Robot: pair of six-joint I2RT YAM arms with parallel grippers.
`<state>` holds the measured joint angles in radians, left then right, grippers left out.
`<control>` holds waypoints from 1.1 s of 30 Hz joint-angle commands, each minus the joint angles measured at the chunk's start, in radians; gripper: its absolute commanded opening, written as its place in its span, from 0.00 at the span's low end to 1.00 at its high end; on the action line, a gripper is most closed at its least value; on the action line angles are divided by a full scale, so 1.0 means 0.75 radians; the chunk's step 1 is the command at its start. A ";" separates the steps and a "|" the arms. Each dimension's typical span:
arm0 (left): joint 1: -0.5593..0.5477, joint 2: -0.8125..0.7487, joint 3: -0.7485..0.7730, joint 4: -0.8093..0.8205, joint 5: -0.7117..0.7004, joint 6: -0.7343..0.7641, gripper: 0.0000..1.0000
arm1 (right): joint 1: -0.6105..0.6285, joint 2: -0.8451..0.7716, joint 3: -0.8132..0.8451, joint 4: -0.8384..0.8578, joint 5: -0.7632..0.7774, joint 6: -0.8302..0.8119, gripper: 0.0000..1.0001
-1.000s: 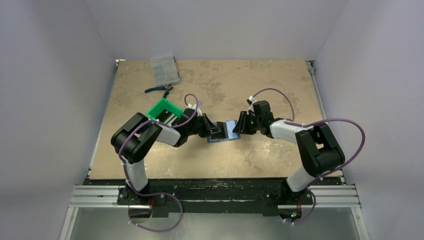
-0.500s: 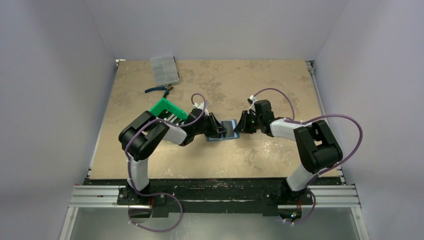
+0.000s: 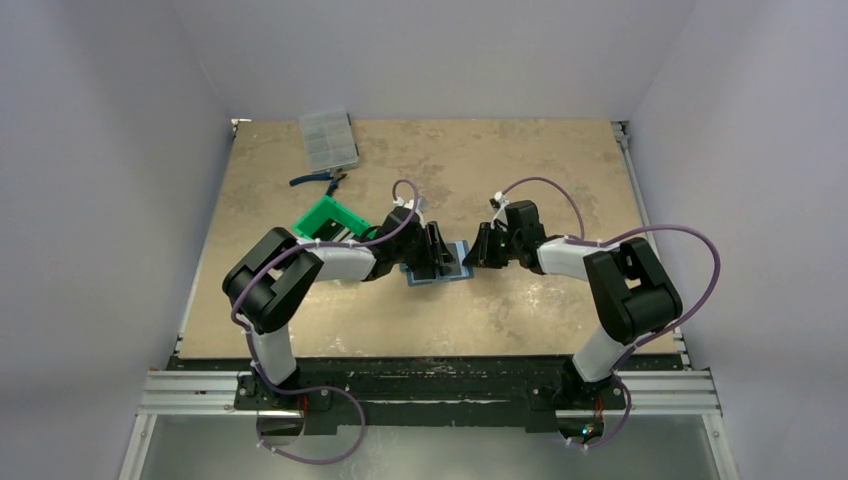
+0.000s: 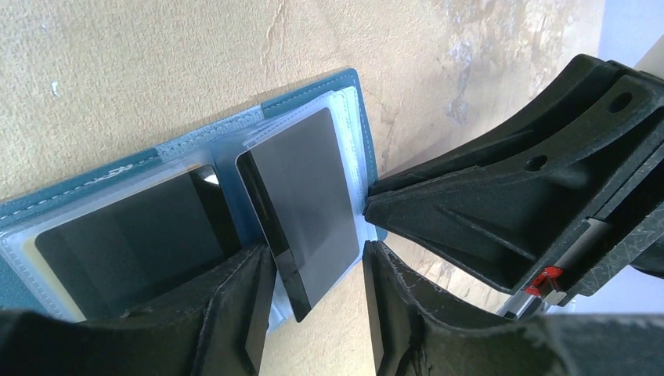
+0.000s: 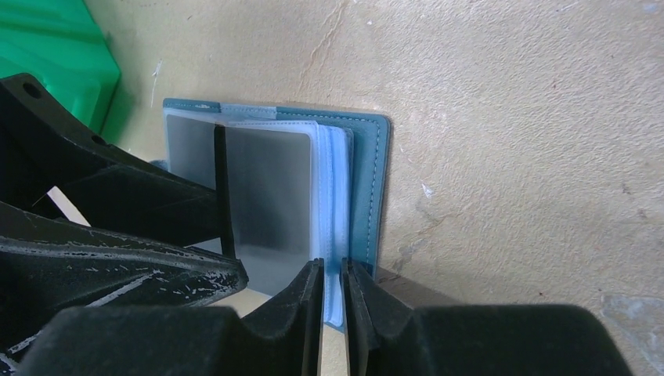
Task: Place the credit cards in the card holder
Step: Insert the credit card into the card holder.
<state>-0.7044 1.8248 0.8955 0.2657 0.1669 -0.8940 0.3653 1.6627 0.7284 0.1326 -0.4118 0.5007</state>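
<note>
Left wrist view: left gripper point(image 4: 317, 257) half open, straddling a dark credit card point(image 4: 301, 188) in the card holder point(image 4: 344, 78); right gripper point(image 5: 333, 274) pinches the holder's clear sleeves point(image 5: 333, 180).

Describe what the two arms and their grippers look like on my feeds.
Both the left arm and right arm have bulky matte black joint housings joined by smooth white links. A purple cable loops along each. The left gripper and right gripper have wedge-shaped, ribbed black plastic fingers; the right one shows a small red tab.
</note>
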 commanded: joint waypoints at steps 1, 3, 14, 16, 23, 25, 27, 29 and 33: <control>-0.017 -0.002 0.060 -0.117 -0.019 0.083 0.49 | 0.008 0.015 -0.017 -0.012 0.011 -0.015 0.22; -0.046 0.039 0.106 -0.112 -0.006 0.082 0.49 | 0.006 0.015 -0.017 -0.011 0.017 -0.015 0.22; -0.118 -0.016 0.213 -0.341 -0.195 0.245 0.59 | 0.005 -0.017 -0.020 -0.014 0.010 -0.001 0.23; -0.118 -0.060 0.228 -0.430 -0.198 0.287 0.63 | 0.002 -0.020 -0.017 -0.018 0.020 -0.001 0.24; -0.118 -0.166 0.284 -0.586 -0.218 0.341 0.76 | 0.004 -0.026 -0.003 -0.037 0.034 -0.009 0.26; -0.117 -0.185 0.285 -0.582 -0.218 0.341 0.75 | 0.003 -0.036 -0.008 -0.036 0.028 -0.011 0.28; -0.118 -0.190 0.280 -0.553 -0.207 0.338 0.70 | 0.004 -0.053 -0.014 -0.031 0.014 -0.013 0.30; -0.115 -0.175 0.277 -0.510 -0.170 0.328 0.58 | 0.002 -0.080 -0.015 -0.033 0.001 -0.012 0.32; -0.108 -0.092 0.283 -0.455 -0.114 0.305 0.27 | 0.003 -0.120 -0.001 -0.058 -0.010 -0.005 0.36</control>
<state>-0.7921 1.7245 1.0752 -0.1310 0.0395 -0.6678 0.3660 1.6329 0.7269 0.1146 -0.4118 0.5041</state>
